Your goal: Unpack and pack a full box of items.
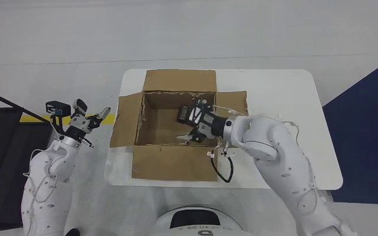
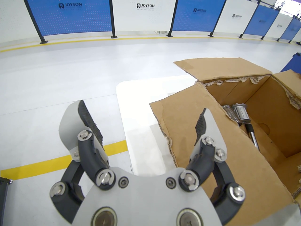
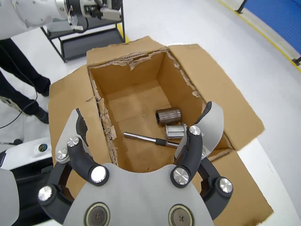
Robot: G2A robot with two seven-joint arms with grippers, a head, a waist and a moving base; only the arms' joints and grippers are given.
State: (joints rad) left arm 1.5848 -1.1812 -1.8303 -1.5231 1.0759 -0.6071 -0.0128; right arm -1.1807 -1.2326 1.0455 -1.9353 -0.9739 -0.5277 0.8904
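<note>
The right tool (image 1: 196, 122) (image 3: 144, 110) hung wide open and empty over the open cardboard box (image 1: 180, 79), at the centre of the top view. On the box floor lay a dark cylinder (image 3: 168, 116), a silver cylinder (image 3: 175, 130) just beside it, and a steel rod (image 3: 145, 138) near them. The left tool (image 1: 93, 110) (image 2: 142, 106), also spread wide and empty, hovered off the counter (image 1: 283, 94) at the left of the frame, apart from the box.

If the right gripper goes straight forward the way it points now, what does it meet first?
Probably the far wall of the box, on the left in the top view; the open right gripper points mostly sideways across the box, only slightly down. Depth is unclear.
</note>
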